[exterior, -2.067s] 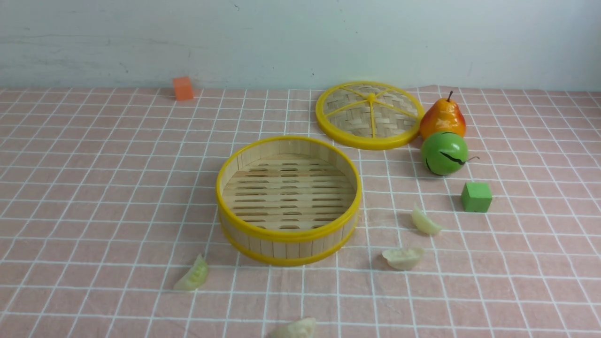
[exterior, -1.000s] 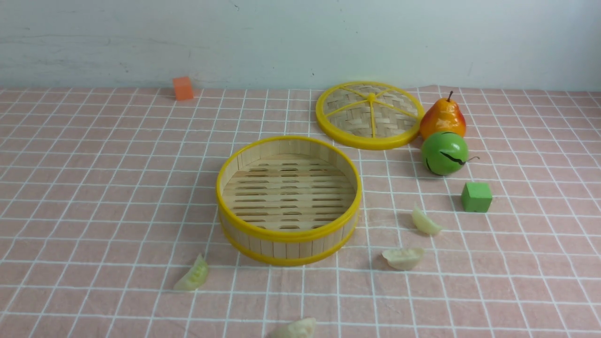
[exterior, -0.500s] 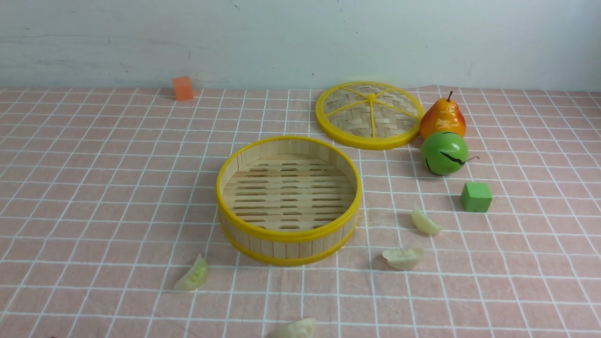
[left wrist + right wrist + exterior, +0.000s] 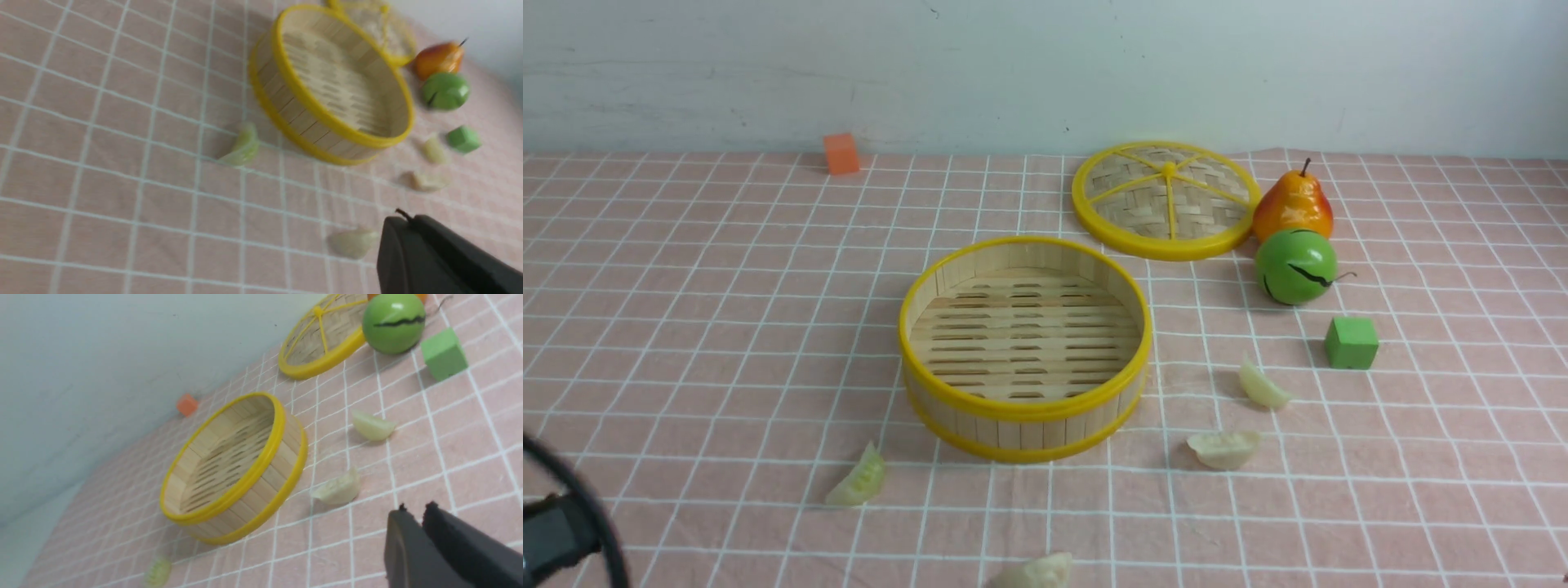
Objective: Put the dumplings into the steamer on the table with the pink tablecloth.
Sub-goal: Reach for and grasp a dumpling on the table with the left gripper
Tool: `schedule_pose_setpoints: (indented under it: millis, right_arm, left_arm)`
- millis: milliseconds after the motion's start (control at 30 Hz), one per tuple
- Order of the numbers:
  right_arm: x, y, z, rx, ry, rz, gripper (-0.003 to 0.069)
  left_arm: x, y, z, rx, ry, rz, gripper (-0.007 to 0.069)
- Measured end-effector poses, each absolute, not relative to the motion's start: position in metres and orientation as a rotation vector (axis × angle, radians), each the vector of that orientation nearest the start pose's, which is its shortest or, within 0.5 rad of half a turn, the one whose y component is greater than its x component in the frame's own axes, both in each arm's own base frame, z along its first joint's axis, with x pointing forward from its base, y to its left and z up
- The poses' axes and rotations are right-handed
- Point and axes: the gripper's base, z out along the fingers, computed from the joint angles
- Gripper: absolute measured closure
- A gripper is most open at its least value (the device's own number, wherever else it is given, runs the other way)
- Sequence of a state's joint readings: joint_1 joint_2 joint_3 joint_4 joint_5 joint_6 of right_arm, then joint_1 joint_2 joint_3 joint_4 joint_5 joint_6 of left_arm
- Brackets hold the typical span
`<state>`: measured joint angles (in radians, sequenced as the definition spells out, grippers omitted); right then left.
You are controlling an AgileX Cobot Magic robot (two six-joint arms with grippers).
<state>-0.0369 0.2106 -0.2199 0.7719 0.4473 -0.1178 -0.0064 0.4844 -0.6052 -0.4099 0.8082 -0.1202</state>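
The steamer point(image 4: 1021, 408) stands empty in the middle of the pink tablecloth point(image 4: 686, 327). Four dumplings lie on the cloth around it. The green-tinted one point(image 4: 858, 479) is at its front left. One point(image 4: 1036, 572) is at the front edge, and two point(image 4: 1225, 448) point(image 4: 1263, 385) are at its right. My left gripper point(image 4: 402, 217) is shut and empty, well above the cloth at the front left. Part of my left arm point(image 4: 556, 523) shows blurred at the lower left. My right gripper point(image 4: 413, 509) is nearly shut and empty, a little short of the nearer right dumpling point(image 4: 339, 488).
The flat woven lid point(image 4: 1165, 200) lies behind the steamer to the right. A pear point(image 4: 1293, 204), a green ball-like fruit point(image 4: 1295, 266) and a green cube point(image 4: 1351, 342) stand on the right. An orange cube point(image 4: 840, 153) sits by the back wall.
My left arm has come into the front view at the lower left corner. The steamer, the dumplings and the other objects have not moved.
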Motion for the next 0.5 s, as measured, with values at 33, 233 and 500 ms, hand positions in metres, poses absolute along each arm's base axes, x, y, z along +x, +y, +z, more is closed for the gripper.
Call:
schedule_pose_setpoints:
  millis: [33, 233, 500]
  right_arm:
    - [0.069, 0.025, 0.258, 0.327, 1.827, 0.646, 0.0666]
    - [0.115, 0.029, 0.309, 0.01, 2.141, 0.489, 0.0676]
    - [0.153, 0.068, 0.298, -0.488, 2.502, 0.607, 0.0669]
  left_arm:
    - [0.09, -0.026, 0.325, -0.223, 2.197, -0.506, 0.0638]
    - [0.138, -0.034, 0.344, 0.034, 2.564, -0.295, 0.0638]
    - [0.205, -0.096, 0.314, 0.439, 2.783, -0.112, 0.0607]
